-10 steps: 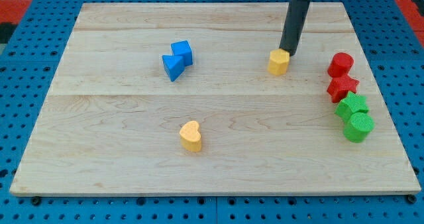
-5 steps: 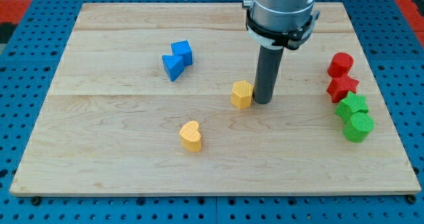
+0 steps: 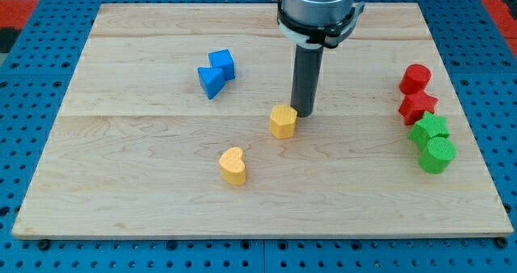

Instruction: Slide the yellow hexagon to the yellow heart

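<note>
Jaws: none, only a rod; my tip [image 3: 304,111] touches the yellow hexagon [image 3: 283,121] on its upper right side, mid-table. Nearer the bottom edge, down-left and apart, sits the yellow heart [image 3: 233,165].

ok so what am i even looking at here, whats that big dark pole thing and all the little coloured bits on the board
This is a single camera view looking down at a wooden board on a blue pegboard table. The pole is the end of a robot arm: it has no pincer, only a straight dark rod that slides blocks along by pushing. Nothing is held. My tip sits right against the upper right side of the yellow hexagon. The yellow heart lies below and to the view's left of the hexagon, with a gap between them. Two blue blocks sit together toward the view's upper left. At the view's right edge are two red blocks with two green blocks just below them.
</note>
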`<state>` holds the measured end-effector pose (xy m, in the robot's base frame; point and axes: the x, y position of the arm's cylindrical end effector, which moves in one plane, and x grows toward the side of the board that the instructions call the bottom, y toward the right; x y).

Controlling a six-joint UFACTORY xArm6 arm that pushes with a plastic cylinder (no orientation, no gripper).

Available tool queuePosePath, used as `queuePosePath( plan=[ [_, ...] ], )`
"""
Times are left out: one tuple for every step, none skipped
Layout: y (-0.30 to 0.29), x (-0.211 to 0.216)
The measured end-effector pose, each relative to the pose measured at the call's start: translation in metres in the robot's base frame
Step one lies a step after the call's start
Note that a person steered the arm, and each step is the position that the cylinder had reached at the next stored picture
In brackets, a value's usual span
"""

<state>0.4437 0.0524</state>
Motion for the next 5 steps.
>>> queuePosePath(
  plan=[
    [-0.017,0.013],
    [-0.038,0.018],
    [-0.069,0.018],
    [-0.089,0.019],
    [-0.093,0.022]
  ],
)
